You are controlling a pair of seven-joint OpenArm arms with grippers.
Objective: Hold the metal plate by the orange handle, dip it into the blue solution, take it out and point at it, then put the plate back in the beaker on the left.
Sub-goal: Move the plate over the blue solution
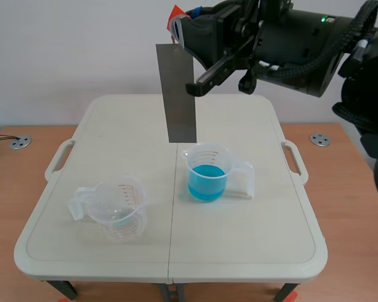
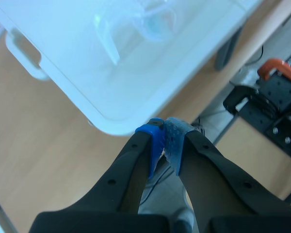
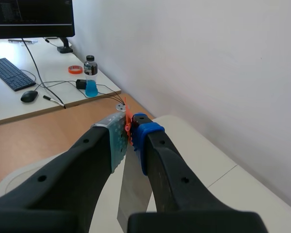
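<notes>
Right wrist view: the right gripper (image 3: 131, 132) is seen pinched on the orange handle (image 3: 127, 119), and the metal plate (image 1: 176, 94) is hung upright from it, clear of the table (image 1: 252, 245). Its lower edge is held above the beaker of blue solution (image 1: 207, 173), with the empty beaker (image 1: 116, 207) set apart to the left. The left gripper (image 2: 164, 130) is pressed together on nothing, off the table's corner.

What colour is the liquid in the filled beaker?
Blue. The liquid shows best in the scene view.
</notes>
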